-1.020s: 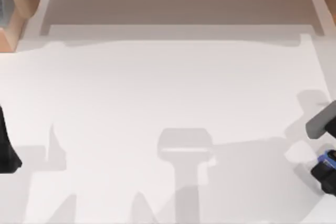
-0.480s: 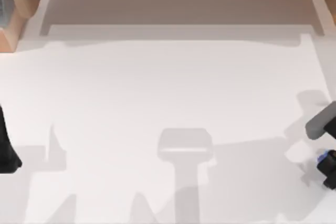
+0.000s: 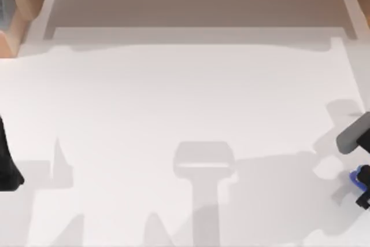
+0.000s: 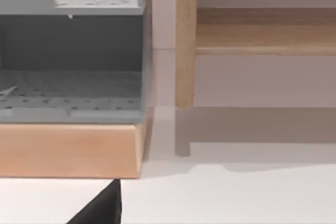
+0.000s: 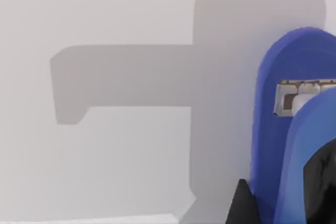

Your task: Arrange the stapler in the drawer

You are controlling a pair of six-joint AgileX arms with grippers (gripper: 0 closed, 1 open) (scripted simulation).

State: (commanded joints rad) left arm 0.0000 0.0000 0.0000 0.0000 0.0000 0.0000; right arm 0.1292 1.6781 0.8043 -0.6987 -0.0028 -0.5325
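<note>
My right tool [image 3: 364,192] sits at the far right edge of the white surface [image 3: 185,114], and the stapler [image 3: 359,176] is right there with it, a sliver of blue against dark finger shapes in the top view. In my right wrist view the stapler [image 5: 283,129] looms large, its rounded end toward the open surface and its pale metal mark facing the camera, with a black fingertip [image 5: 242,203] just beside its lower flank and another dark shape against its other side. That reads to me as the tool straddling the stapler's body across its narrow width, which is the sensible way to take it: the long axis stays free and the rounded end leads. Whether the fingers are already clenched on it or only bracketing it, I cannot tell; I see no clear contact line.

My left tool [image 3: 7,166] is parked at the left edge of the surface, and I cannot tell its state either. Its wrist camera faces a wooden-framed cabinet holding a grey drawer [image 4: 71,93], which appears to be pulled open, ready to receive.

I judge the task to be at the pickup stage, with the stapler well apart from the drawer across the whole surface.
</note>
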